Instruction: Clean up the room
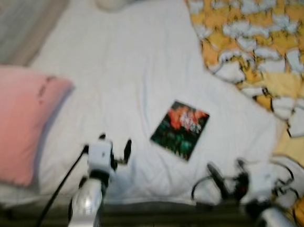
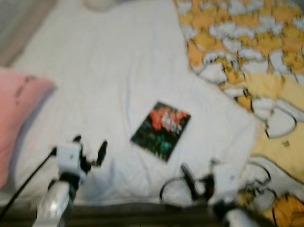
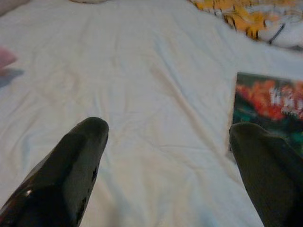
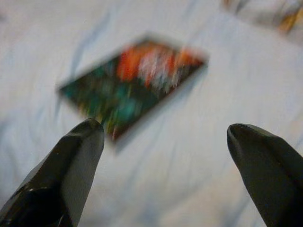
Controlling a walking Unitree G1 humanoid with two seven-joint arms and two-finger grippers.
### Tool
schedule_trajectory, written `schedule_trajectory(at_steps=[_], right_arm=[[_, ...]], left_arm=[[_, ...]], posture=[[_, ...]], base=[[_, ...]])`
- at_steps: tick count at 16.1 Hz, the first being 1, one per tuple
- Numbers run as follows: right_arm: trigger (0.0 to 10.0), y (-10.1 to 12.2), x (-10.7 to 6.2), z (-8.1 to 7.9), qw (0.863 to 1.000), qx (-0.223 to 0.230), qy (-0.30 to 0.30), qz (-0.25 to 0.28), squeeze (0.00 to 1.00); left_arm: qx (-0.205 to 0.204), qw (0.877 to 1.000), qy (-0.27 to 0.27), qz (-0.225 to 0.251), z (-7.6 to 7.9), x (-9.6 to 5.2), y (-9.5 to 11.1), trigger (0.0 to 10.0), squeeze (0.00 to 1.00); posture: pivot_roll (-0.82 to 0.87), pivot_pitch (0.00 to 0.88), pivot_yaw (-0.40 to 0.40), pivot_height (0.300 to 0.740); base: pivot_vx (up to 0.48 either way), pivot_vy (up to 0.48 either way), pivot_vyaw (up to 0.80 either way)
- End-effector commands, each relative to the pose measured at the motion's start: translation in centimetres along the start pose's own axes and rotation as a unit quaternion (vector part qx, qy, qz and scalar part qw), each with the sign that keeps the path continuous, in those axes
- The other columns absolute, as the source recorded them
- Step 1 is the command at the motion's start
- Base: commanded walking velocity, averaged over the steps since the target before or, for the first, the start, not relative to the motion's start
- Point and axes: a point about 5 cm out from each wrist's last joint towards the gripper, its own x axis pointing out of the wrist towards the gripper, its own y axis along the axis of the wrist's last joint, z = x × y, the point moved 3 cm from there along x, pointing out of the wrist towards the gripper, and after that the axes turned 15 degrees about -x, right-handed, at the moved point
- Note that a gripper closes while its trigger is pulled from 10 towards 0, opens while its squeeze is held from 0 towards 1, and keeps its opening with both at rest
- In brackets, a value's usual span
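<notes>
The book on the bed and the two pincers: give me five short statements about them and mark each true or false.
1. The book lies flat on the white sheet. True.
2. The left pincer is shut on the book. False: its fingers are spread apart and hold nothing; the book lies off to its right.
3. A pink pillow lies at the robot's left side of the bed. True.
4. The right pincer is open. True: the right wrist view shows its fingers wide apart, the book ahead of them.
5. The yellow patterned blanket covers the book. False: it lies beside the book, not touching it.
</notes>
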Motion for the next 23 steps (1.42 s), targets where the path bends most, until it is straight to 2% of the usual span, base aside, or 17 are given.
schedule_trajectory(at_steps=[1,2,4,6,9,10,12,14,15,17,20,23], right_arm=[[10.0,-0.3,-0.3,0.6,1.0,-0.002,-0.02,-0.006,0.0],[10.0,-0.6,1.0,0.6,0.999,-0.001,-0.033,-0.007,0.0],[10.0,-0.1,3.3,-0.1,1.0,-0.001,-0.026,0.004,0.0],[10.0,0.2,4.8,-0.2,0.999,0.008,-0.03,0.006,0.0],[10.0,-0.1,5.1,-0.5,1.0,0.011,-0.027,0.007,0.0],[10.0,-0.5,5.1,-0.5,1.0,0.009,-0.028,0.004,0.0],[10.0,-0.9,5.1,-0.4,0.999,0.004,-0.032,0.001,0.0],[10.0,-0.8,5.2,-0.7,1.0,0.004,-0.027,0.003,0.0],[10.0,-0.8,5.2,-0.7,1.0,0.004,-0.025,0.003,0.0],[10.0,-1.0,5.4,-0.9,1.0,-0.001,-0.018,0.003,0.0],[10.0,-0.9,5.4,-1.1,1.0,-0.001,-0.008,0.006,0.0],[10.0,-1.0,5.3,-1.1,1.0,-0.006,-0.01,0.005,0.0]], left_arm=[[-0.004,1.0,-0.007,0.01,0.5,0.2,0.8,10.0,0.0],[-0.007,1.0,-0.017,0.022,1.4,1.5,1.2,10.0,0.0],[-0.019,0.999,-0.028,0.015,1.7,3.7,1.3,10.0,0.0],[-0.011,0.999,-0.034,0.013,2.0,5.0,2.4,10.0,0.0],[0.012,0.999,-0.037,-0.001,1.9,5.9,2.5,10.0,0.0],[0.037,0.999,-0.017,-0.013,1.3,6.2,1.9,10.0,0.0],[0.019,1.0,-0.007,-0.021,1.1,6.2,1.4,10.0,0.0],[-0.013,1.0,0.02,-0.018,0.1,6.0,1.2,10.0,0.0],[-0.011,1.0,0.022,-0.019,0.0,6.0,1.1,10.0,0.0],[0.014,1.0,0.004,-0.025,0.2,6.5,1.1,10.0,0.0],[0.053,0.996,-0.023,-0.063,0.9,7.4,0.2,10.0,0.0],[0.054,0.997,-0.014,-0.051,0.8,7.8,0.8,10.0,0.0]], posture=[[0.0,0.0,-0.036,0.74],[0.01,0.0,-0.039,0.74],[0.01,0.0,-0.034,0.74],[0.01,0.0,-0.023,0.74],[0.0,0.0,-0.008,0.74],[0.0,0.0,-0.003,0.74],[-0.01,0.0,0.001,0.74],[-0.01,0.0,0.0,0.74],[-0.01,0.0,-0.001,0.74],[-0.01,0.0,-0.005,0.74],[0.0,0.0,-0.012,0.74],[-0.01,0.0,-0.004,0.74]], base=[[0.0,0.0,0.0],[0.0,0.0,0.0],[0.229,0.0,-0.29],[0.439,0.0,-0.79],[0.435,0.0,-0.77],[0.0,0.0,-0.77],[0.0,0.0,-0.36],[0.429,0.0,0.0],[0.401,0.262,0.0],[0.388,0.279,0.0],[0.23,0.221,0.0],[0.0,0.0,0.0]])
